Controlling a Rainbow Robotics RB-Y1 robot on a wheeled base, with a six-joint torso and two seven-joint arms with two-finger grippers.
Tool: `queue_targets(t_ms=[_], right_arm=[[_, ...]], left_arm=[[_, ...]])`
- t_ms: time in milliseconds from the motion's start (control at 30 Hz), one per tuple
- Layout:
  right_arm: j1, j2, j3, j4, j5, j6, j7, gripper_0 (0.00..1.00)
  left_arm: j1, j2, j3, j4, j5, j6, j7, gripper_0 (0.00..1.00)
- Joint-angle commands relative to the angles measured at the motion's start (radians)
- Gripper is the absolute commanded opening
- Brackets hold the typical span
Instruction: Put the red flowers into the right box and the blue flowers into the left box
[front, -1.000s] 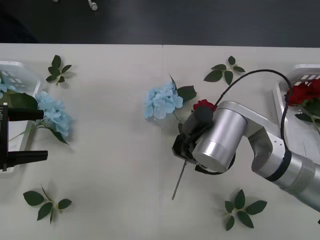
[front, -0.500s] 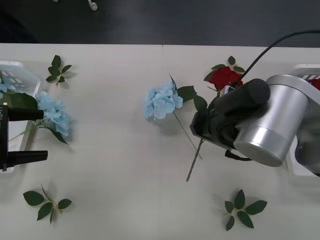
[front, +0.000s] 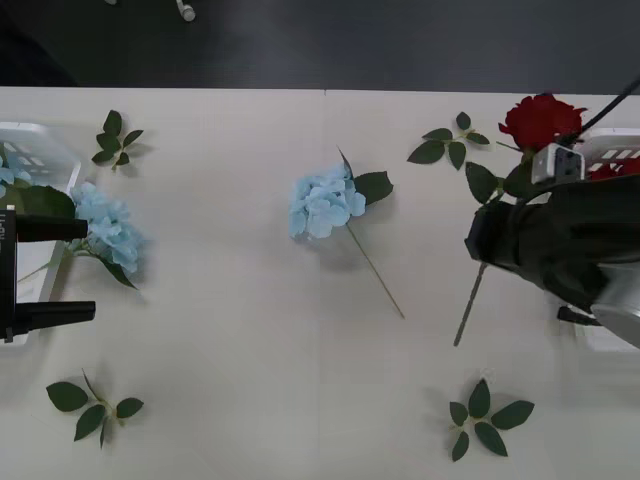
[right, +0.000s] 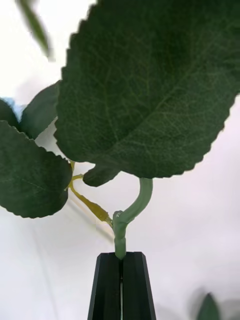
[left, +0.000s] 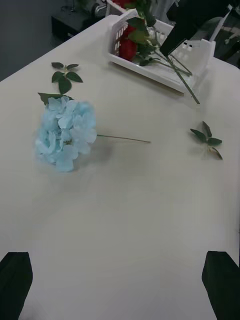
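right claw (right: 120, 260) gripping rose (front: 540, 120) (seemingly lifted)

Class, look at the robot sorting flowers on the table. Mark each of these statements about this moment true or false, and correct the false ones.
1. The right gripper is shut on a red rose's stem. True.
2. The held rose already lies in the right box. False: it hangs in the gripper, its bloom beside the box's far left corner and its stem end over the table.
3. A blue flower lies loose at the middle of the table. True.
4. The left gripper is shut on a blue flower. False: it is open and empty, near the left box.
5. The right box has no flowers in it. False: red roses already lie there.
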Motion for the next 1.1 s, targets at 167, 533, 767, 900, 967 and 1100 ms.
queue_targets(t_ms=[167,533,767,900,967,1100], right_arm=[[0.078,-0.079,-0.2,0.018,0.007,-0.002,0.196,0.0],[0.233,-0.205,-0.494,0.131,-0.111,-0.087,0.241,0.0],[0.405,-0.235,-0.671,0.229,-0.117,-0.2,0.406,0.0],[0.48,-0.238,-0.738,0.301,-0.137,-0.275,0.498,0.0],[0.502,-0.242,-0.743,0.343,-0.135,-0.309,0.547,0.0],[0.522,-0.242,-0.732,0.429,-0.137,-0.403,0.659,0.0]], left_arm=[[-0.005,-0.003,0.015,-0.03,0.02,0.003,-0.052,1.0],[-0.005,-0.003,0.015,-0.03,0.023,0.001,-0.052,1.0],[-0.005,-0.003,0.015,-0.03,0.023,0.001,-0.052,1.0],[-0.005,-0.003,0.015,-0.03,0.023,0.001,-0.052,1.0],[-0.005,-0.003,0.015,-0.03,0.023,0.001,-0.052,1.0],[-0.005,-0.003,0.015,-0.03,0.023,0.001,-0.052,1.0]])
